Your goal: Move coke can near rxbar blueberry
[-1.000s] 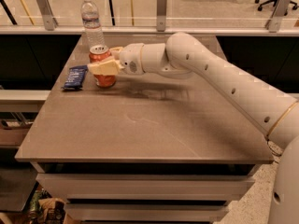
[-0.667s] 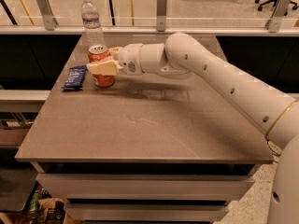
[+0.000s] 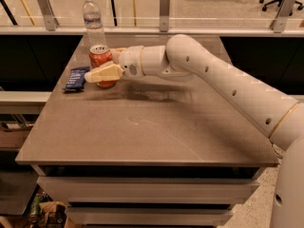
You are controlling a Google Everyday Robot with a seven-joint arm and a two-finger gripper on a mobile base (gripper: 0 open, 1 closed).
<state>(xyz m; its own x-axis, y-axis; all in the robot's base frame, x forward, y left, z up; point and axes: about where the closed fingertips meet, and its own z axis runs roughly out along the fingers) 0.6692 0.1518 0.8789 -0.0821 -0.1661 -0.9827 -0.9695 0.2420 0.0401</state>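
We see the gripper [image 3: 100,66] open at the coke can [image 3: 99,57] at the table's [image 3: 142,132] far corner. The blue snack bar [image 3: 76,78] lies just beside it, lengthwise front-to-back, toward the left edge.

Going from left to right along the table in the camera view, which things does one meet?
rxbar blueberry → coke can, with the gripper open at it → the robot's white arm, reaching in from the right.
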